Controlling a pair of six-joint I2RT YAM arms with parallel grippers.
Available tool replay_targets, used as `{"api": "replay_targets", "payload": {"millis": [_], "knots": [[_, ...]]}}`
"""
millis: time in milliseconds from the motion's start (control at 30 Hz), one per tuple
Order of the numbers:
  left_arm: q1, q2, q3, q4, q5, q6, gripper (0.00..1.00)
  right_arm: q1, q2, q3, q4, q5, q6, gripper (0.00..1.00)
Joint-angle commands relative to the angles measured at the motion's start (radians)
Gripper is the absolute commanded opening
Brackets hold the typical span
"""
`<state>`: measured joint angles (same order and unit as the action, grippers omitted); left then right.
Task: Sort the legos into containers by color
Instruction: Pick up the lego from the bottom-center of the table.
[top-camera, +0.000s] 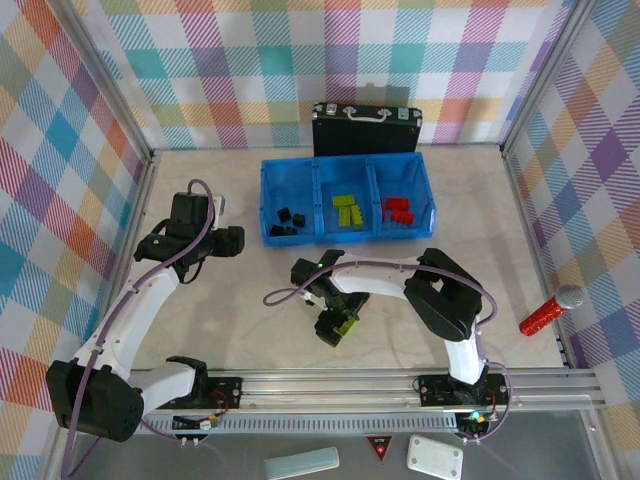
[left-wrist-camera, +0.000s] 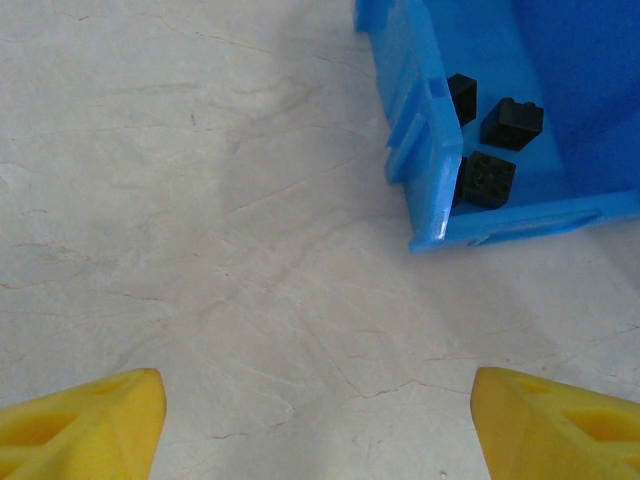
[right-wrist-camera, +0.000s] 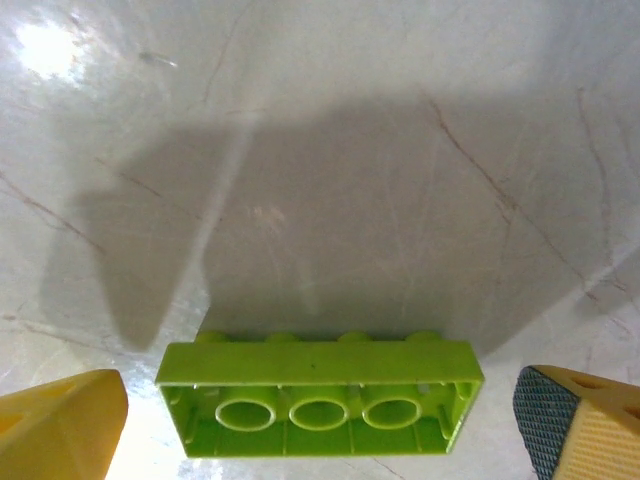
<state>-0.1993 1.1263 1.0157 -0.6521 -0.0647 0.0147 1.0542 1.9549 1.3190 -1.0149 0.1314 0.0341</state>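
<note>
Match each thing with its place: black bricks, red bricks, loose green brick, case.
Things:
1. black bricks
2. red bricks
3. loose green brick
4. case

Places:
A. behind the bin
B. left compartment
C. inside the open right end effector
D. right compartment

Pairs: 1-B, 2-D, 3-C, 4-A

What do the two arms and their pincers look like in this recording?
The left arm and right arm have white links, black joints and a purplish cable looping alongside. The left pincer and right pincer have yellow wedge-shaped fingers; one right finger carries a dark cross-hatched pad.
</note>
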Motion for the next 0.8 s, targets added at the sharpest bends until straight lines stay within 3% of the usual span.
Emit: {"api": "replay_targets", "payload": {"millis": [0, 400, 767], "knots": [[0.017, 0.004, 0.016, 0.003, -0.004, -0.006, 0.80, 0.015, 0.015, 0.023, -0.025, 0.007, 0.039, 0.98], [0.017, 0.003, 0.016, 0.003, -0.004, -0.007, 0.80, 0.018, 0.018, 0.042, -0.036, 0.002, 0.062, 0.86], [0.017, 0.003, 0.016, 0.003, 0.000, -0.006, 0.80, 0.018, 0.027, 0.062, -0.045, -0.018, 0.065, 0.67]]}}
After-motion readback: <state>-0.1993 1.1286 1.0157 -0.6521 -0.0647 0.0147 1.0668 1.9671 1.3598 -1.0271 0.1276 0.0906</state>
